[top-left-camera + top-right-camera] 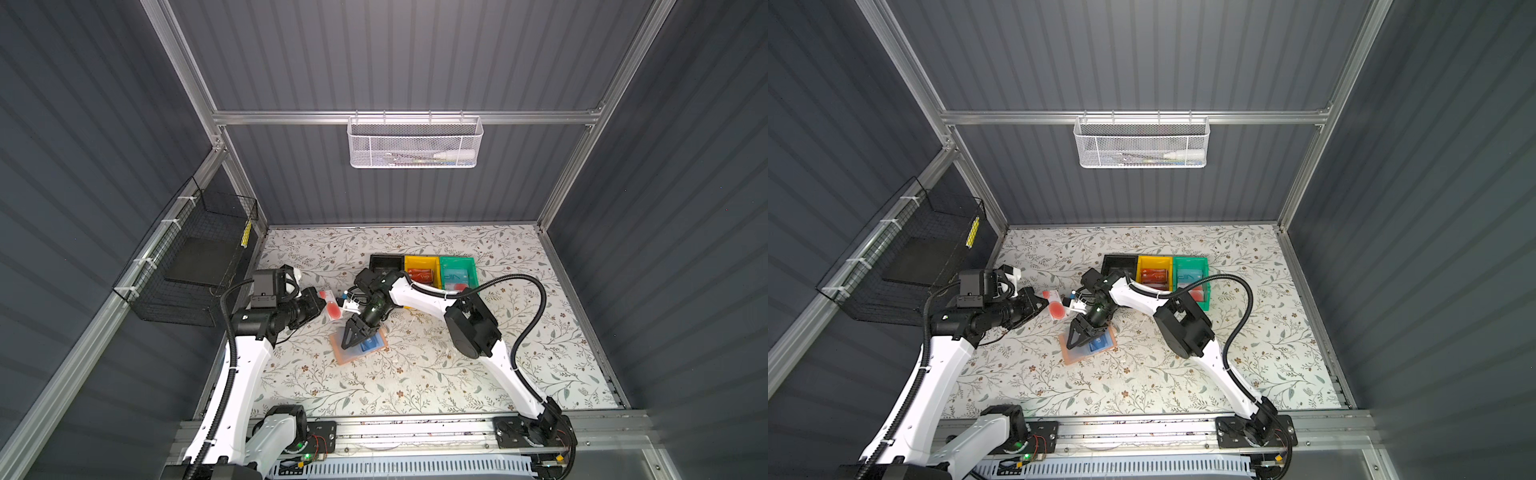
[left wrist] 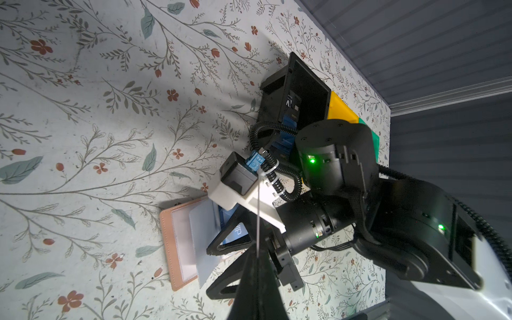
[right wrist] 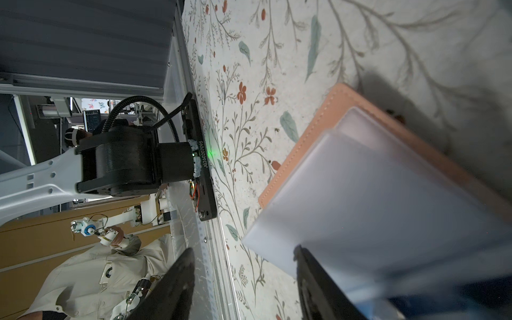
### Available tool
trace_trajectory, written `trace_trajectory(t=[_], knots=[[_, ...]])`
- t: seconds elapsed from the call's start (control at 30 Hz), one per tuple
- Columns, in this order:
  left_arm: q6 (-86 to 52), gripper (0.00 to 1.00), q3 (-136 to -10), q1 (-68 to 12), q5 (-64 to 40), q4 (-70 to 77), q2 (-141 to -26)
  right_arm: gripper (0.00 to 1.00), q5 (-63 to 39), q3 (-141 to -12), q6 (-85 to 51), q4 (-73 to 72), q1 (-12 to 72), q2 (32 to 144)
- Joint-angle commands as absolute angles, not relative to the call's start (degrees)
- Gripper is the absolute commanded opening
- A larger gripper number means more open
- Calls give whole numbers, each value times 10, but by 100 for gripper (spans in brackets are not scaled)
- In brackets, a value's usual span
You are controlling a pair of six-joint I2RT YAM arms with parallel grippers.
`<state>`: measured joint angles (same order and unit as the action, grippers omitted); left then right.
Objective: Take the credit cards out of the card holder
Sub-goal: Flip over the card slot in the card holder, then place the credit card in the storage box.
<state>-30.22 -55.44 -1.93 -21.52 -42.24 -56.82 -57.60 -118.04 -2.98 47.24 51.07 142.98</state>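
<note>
3 bins (image 1: 420, 258); R claw (image 2: 209, 273) apart (over card holder (image 1: 343, 354)); L claw (image 2: 257, 266) tight on 1 card (image 1: 333, 309)

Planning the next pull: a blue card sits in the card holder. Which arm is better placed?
Right. The right end effector hangs open directly over the card holder, by the blue card. The left end effector is shut and off to one side of the holder.

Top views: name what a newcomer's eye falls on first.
The right pincer, jaws open, hangs over the tan card holder in the middle of the floral table, with a blue card showing in its sleeve. Beyond it a black bin, a yellow bin holding a red card and a green bin stand in a row. On the left, the left pincer is shut on a pale card with red blotches.
</note>
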Motion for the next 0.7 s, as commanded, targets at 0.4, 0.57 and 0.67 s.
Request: trace_trajectory(t=[0.4,0.57,0.67], knots=[[-314,0,-521,-10,-260,-373,-576,62,-454,-1147,-12,502,513,1396],[-312,0,-525,-5,-268,-365,-579,62,-432,-1129,0,514,510,1345],[-306,0,-536,-4,-271,-366,-585,62,-426,-1113,7,523,506,1313]])
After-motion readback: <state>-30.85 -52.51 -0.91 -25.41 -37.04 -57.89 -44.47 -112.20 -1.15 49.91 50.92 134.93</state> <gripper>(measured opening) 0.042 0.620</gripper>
